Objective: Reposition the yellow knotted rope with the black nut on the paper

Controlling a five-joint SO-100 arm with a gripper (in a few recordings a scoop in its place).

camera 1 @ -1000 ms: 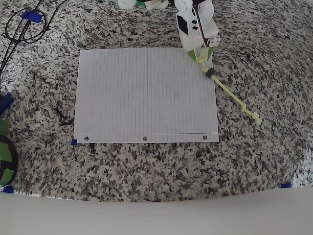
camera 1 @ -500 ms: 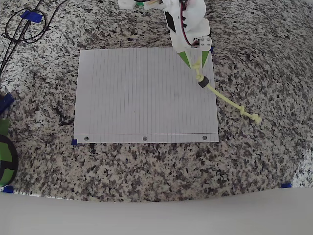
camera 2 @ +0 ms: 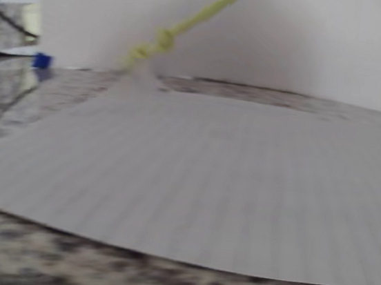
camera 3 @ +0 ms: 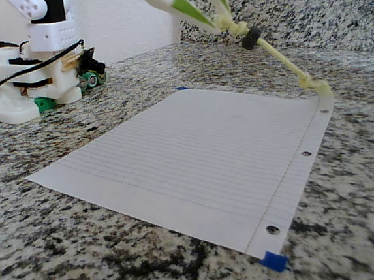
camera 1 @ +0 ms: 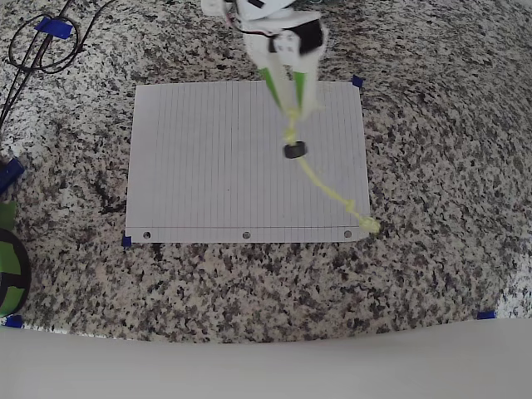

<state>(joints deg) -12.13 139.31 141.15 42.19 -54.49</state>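
My gripper [camera 1: 293, 116] hangs over the upper middle of the paper [camera 1: 191, 166], shut on the top end of the yellow knotted rope [camera 1: 328, 187]. The rope slants down and right from the fingers. Its knotted tail rests at the paper's lower right corner, by the punched-hole edge. The black nut [camera 1: 294, 150] sits on the rope just below the fingertips, off the sheet. In the fixed view the gripper [camera 3: 224, 22] holds the rope [camera 3: 285, 62] taut in the air, with the nut [camera 3: 251, 38] near the top and the tail touching the paper [camera 3: 194, 152]. In the wrist view the rope [camera 2: 184, 27] hangs above the paper [camera 2: 206, 186].
The sheet lies on a speckled granite counter [camera 1: 432, 108], with blue tape tabs [camera 1: 357, 81] at its corners. Black cables [camera 1: 41, 41] coil at the top left. A green and black object [camera 1: 8, 266] sits at the left edge. The arm's white base [camera 3: 31, 81] stands behind the paper.
The gripper has swung left and lower in the overhead view, from the paper's upper right corner to over the sheet. The rope's tail has dragged from the bare counter to the paper's lower right corner.
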